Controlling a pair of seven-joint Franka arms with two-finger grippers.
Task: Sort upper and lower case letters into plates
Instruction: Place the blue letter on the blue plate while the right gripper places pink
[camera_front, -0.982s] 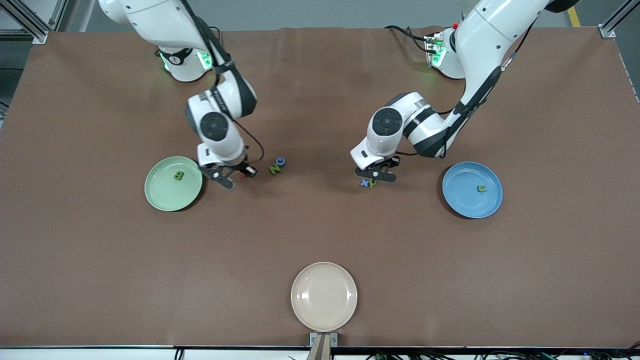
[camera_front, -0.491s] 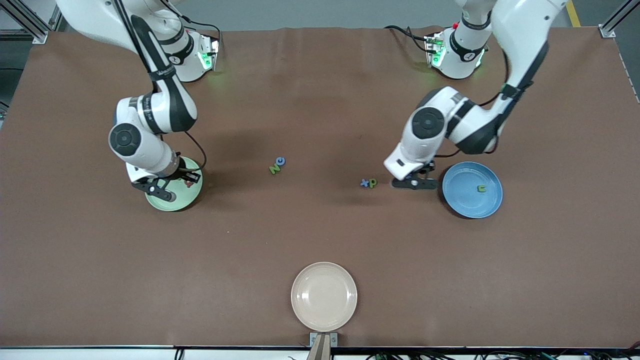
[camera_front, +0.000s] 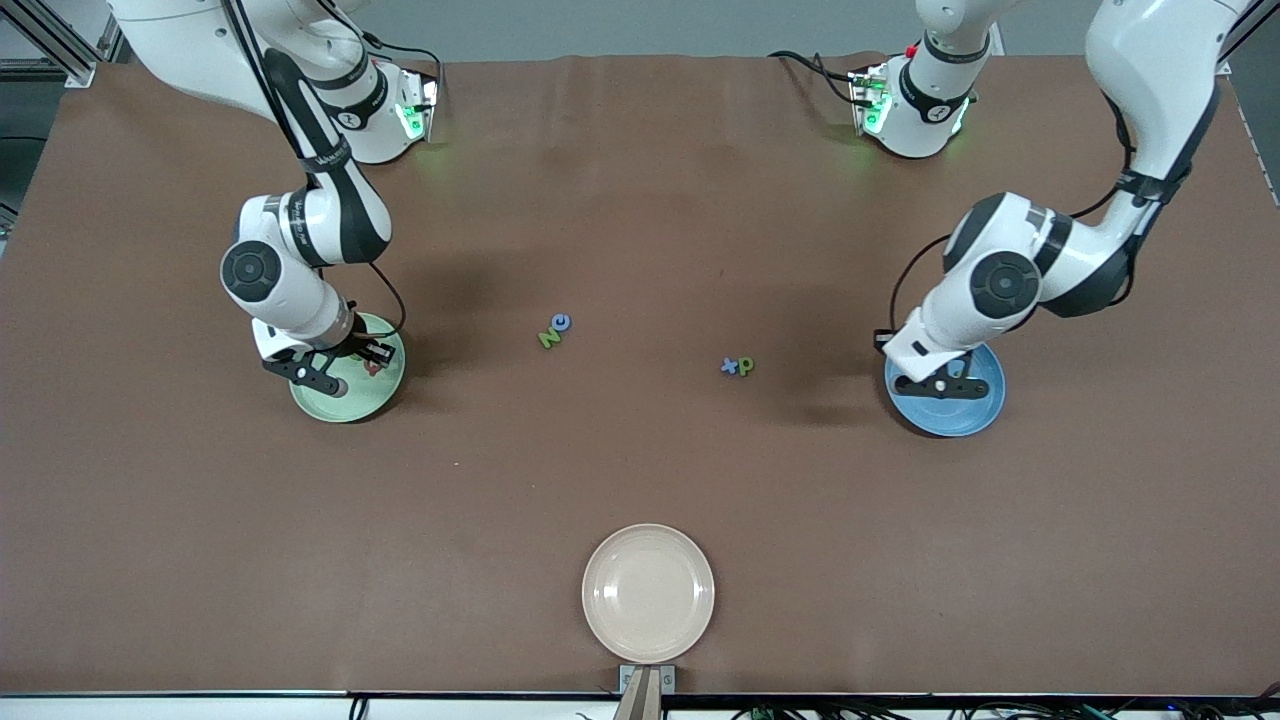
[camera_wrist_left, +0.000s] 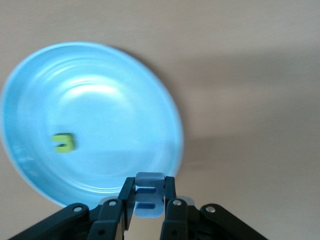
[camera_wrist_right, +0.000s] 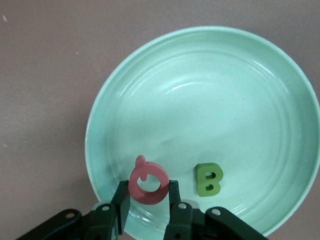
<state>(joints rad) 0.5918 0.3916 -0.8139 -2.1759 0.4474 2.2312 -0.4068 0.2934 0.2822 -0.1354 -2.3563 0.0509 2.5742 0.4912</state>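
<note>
My right gripper (camera_wrist_right: 148, 196) is shut on a red letter Q (camera_wrist_right: 148, 183) and holds it over the mint green plate (camera_wrist_right: 210, 100); a green B (camera_wrist_right: 208, 179) lies in that plate. In the front view the right gripper (camera_front: 365, 360) is over the mint plate (camera_front: 350, 405). My left gripper (camera_wrist_left: 149, 207) is shut on a pale blue letter (camera_wrist_left: 149, 197) over the rim of the blue plate (camera_wrist_left: 100, 100), which holds a green letter (camera_wrist_left: 63, 143). In the front view the left gripper (camera_front: 945, 383) is over the blue plate (camera_front: 978, 415). A green N and blue c (camera_front: 555, 330) and a blue x and green p (camera_front: 738, 366) lie on the table between the plates.
A cream-beige plate (camera_front: 648, 592) stands near the table's front edge, nearer to the front camera than the letters. The brown table mat (camera_front: 640, 470) spreads between it and the two plates.
The right gripper has carried the red letter from beside the N and c to over the mint plate. The left gripper has carried the pale blue letter from the x and p to over the blue plate.
</note>
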